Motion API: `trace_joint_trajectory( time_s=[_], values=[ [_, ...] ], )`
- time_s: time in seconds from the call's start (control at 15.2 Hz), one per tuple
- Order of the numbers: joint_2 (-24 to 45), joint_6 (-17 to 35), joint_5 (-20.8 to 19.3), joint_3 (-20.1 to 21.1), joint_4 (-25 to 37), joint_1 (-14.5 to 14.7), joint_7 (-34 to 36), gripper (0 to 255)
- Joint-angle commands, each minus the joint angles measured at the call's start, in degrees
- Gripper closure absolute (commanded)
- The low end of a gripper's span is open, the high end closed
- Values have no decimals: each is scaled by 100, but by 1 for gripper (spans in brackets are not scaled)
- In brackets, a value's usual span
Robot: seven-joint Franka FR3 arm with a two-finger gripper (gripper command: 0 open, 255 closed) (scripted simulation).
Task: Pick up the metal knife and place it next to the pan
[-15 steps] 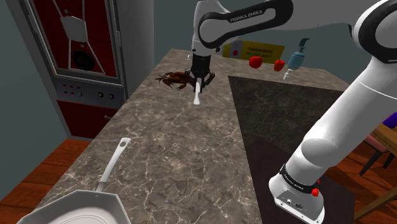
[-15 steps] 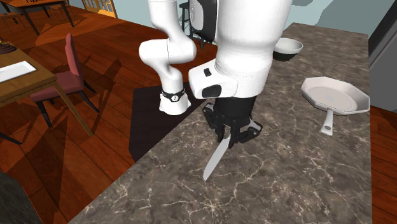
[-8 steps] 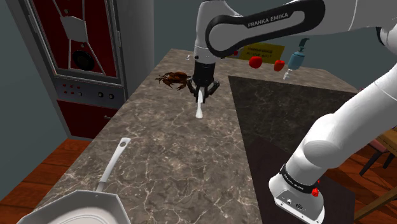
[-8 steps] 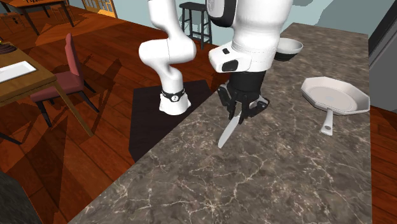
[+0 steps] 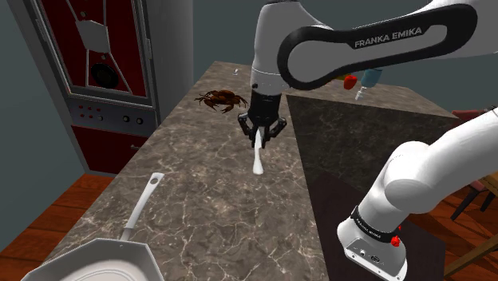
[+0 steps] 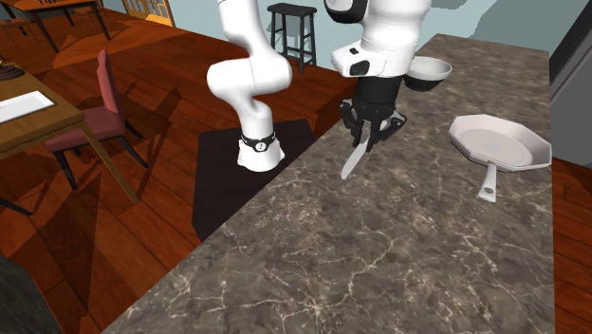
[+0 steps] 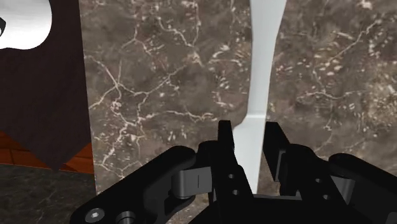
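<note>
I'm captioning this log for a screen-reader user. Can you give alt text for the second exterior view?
The all-black gripper holds a plain white knife blade-down over a brown marbled countertop. A white octagonal pan sits on it toward this view's right, apart from the knife.

1. In the shoulder view, I see the gripper (image 5: 259, 136) and its knife (image 5: 257, 162) have come lower, toward mid-frame.
2. In the second exterior view, both have moved up and right, nearer the pan (image 6: 500, 140).
</note>
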Motion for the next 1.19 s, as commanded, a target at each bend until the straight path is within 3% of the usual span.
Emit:
trace_joint_trajectory(
  time_s=[0.0, 0.53, 1.12],
  values=[
    [-260, -84, 161, 137, -153, 162, 205, 255],
    [-963, -351, 793, 790, -454, 815, 1119, 255],
    [-1259, -572, 1451, 1704, -275, 1418, 2316, 255]
  ],
)
